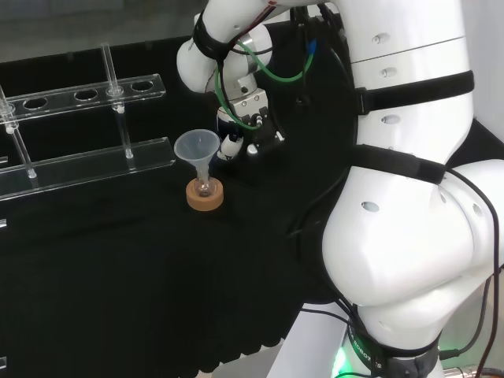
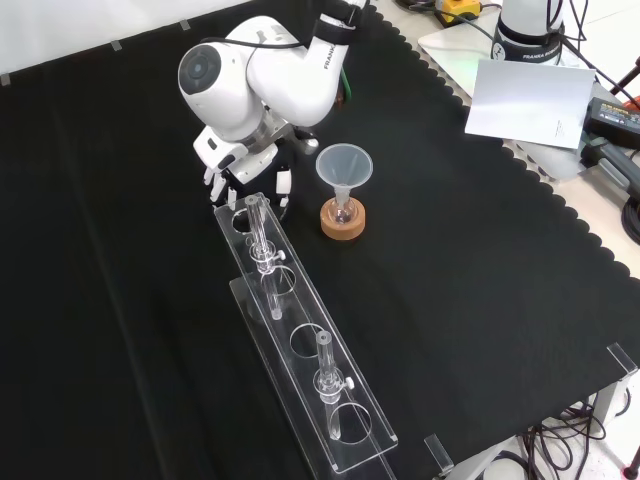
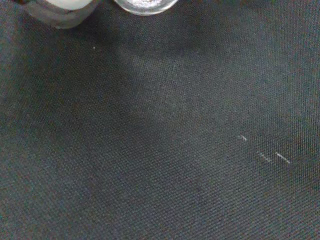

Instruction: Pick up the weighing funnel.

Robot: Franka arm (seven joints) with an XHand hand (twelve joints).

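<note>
My hand (image 2: 243,170) is low over the cloth, between the tube rack's far end and the funnel in the front view. Its fingers (image 2: 228,183) curl downward. In the head view the hand (image 1: 238,140) sits just right of the funnel. The wrist view looks closely at the cloth, with a round clear rim, the weighing funnel (image 3: 145,4), right beside a blurred white fingertip (image 3: 64,12). The fingers seem partly open beside it, though the hand hides most of the piece.
The big funnel (image 2: 344,166) stands in a small flask on a cork ring (image 2: 342,222) close to the hand. A long clear tube rack (image 2: 300,345) with upright tubes runs toward the front edge. White arm links (image 1: 409,197) fill the head view's right.
</note>
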